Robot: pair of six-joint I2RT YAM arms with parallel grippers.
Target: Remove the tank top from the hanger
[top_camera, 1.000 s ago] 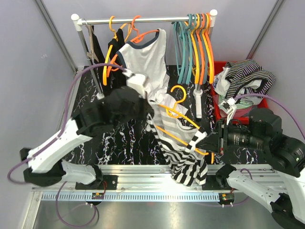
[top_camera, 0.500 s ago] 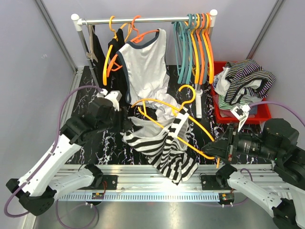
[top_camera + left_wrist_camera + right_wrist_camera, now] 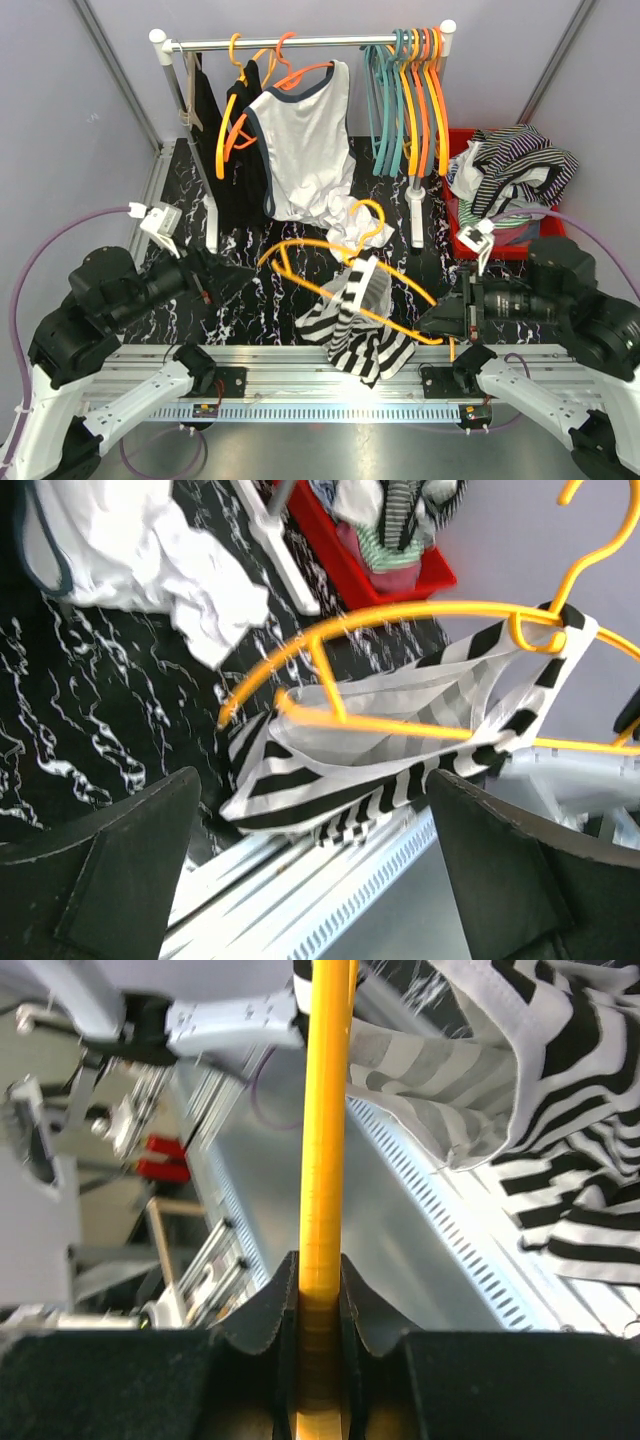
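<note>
Near edge, aluminium rail (image 3: pixel 300 362): the lower hem of the striped tank top (image 3: pixel 352 322) droops over it, between the two arm bases.

Right gripper (image 3: pixel 322 1300): jaws narrow, clamped on the orange hanger (image 3: pixel 325 1110). In the right wrist view the orange rod runs straight up out of the notch between the pads, with striped cloth just beside it on the right. The hanger is held off the table, tilted, hook uppermost.

Left gripper (image 3: pixel 312 790): jaws wide apart, nothing between the fingers. It is held above the left side of the black marbled table (image 3: pixel 190 215), pointing toward the garment but apart from it.

Tank top: black and white stripes, on the hanger, hanging in a bunch below it. In the left wrist view one strap wraps the neck of the hanger just under the hook, and cloth crosses the lower bar. The hanger's long curved arm toward the left gripper shows bare orange. Whether the other strap is on or off, I cannot tell.

Further back, right: red bin (image 3: pixel 462 238) with a heap of striped garments (image 3: pixel 520 160).

Far edge: clothes rail (image 3: pixel 300 42) carrying a white tank top (image 3: pixel 305 140) on an orange hanger, a black garment (image 3: pixel 205 105) to its left, and a bundle of teal and orange spare hangers (image 3: pixel 410 95) to its right.
</note>
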